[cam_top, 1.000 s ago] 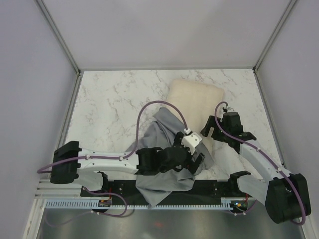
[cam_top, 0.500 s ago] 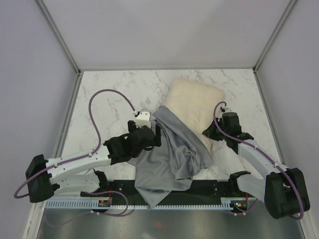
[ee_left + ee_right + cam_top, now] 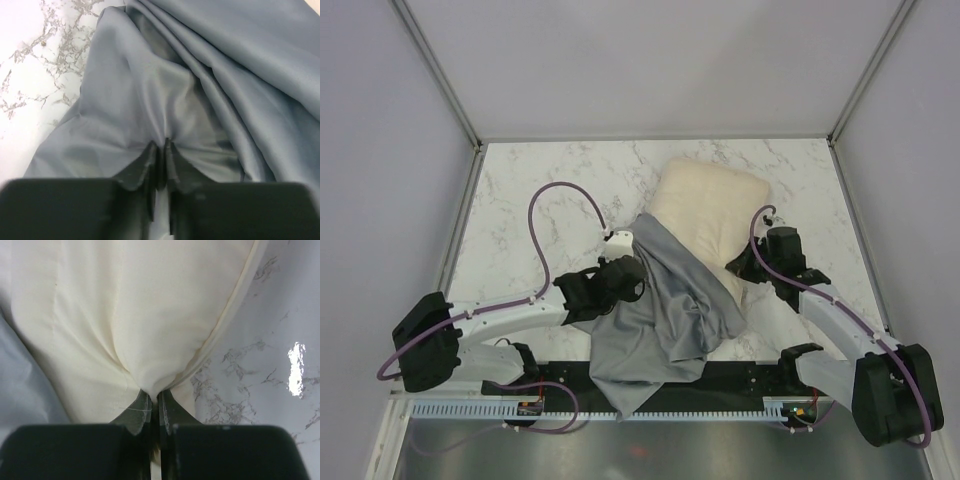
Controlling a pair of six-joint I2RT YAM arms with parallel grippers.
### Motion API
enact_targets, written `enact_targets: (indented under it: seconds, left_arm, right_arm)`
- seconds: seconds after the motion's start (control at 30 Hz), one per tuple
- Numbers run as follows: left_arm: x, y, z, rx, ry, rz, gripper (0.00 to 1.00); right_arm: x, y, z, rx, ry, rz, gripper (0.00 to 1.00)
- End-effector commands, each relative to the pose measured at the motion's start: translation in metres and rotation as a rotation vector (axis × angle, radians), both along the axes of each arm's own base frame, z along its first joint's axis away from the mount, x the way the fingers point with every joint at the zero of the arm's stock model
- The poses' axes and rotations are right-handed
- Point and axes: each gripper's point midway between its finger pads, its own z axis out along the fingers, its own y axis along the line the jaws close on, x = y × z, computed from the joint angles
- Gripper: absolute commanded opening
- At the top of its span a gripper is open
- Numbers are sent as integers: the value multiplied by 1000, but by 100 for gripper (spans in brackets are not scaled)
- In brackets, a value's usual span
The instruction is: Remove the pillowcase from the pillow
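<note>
The cream pillow (image 3: 705, 207) lies at the table's back right, its far half bare and its near half under the grey pillowcase (image 3: 660, 320). The case spreads in folds toward the near edge. My left gripper (image 3: 638, 262) sits at the case's left side, shut on a pinch of the grey fabric (image 3: 165, 95), which puckers into the closed tips of my left gripper (image 3: 161, 146). My right gripper (image 3: 738, 262) is at the pillow's right edge, shut on a fold of the pillow (image 3: 150, 315) beside its seam, the cloth gathered at the tips of my right gripper (image 3: 155, 396).
The marble tabletop (image 3: 545, 195) is bounded by white walls at the back and both sides. A black rail (image 3: 740, 378) with the arm bases runs along the near edge, and the case's lower corner hangs over it. The left arm's purple cable (image 3: 560, 195) loops above the table.
My left arm swung from the case's right side to its left side and closed on the grey fabric. My right gripper closed on the pillow's edge.
</note>
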Motion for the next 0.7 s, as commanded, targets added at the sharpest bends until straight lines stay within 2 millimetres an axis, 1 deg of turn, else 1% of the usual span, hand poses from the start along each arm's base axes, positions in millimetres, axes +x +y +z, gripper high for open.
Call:
enact_targets:
  seconds: [0.0,0.03,0.07,0.1,0.3,0.33,0.4,0.43,0.5,0.53,0.67]
  left_arm:
    - [4,-1,-3,-41,2,36,11]
    - [4,2,-5,-37,4,42,2]
    - [5,4,-1,-52,-3,48,2]
    - [4,9,-2,-48,1,54,2]
    - [7,42,12,-74,-29,116,2]
    - [6,51,17,-84,-42,131,2]
    - [5,62,20,-83,-54,146,2]
    - [6,68,27,-101,-71,160,2]
    - [5,78,27,-90,-72,176,2]
    - [6,84,32,-99,-85,193,2]
    - [4,106,36,-82,-97,243,2]
  right_arm:
    - [-5,-5,-5,-20,12,-17,0]
    - [-5,-5,-4,-18,10,-22,0]
    - [-4,-8,-4,-26,5,-37,0]
    - [-4,-9,-4,-25,4,-50,0]
    - [7,-27,16,-40,-68,-142,0]
    - [7,-30,16,-47,-66,-146,0]
    - [9,-34,18,-48,-66,-159,0]
    - [10,-36,19,-49,-64,-163,0]
    - [11,-40,19,-53,-65,-174,0]
    - [11,-41,19,-54,-64,-178,0]
    - [11,-49,20,-65,-64,-194,0]
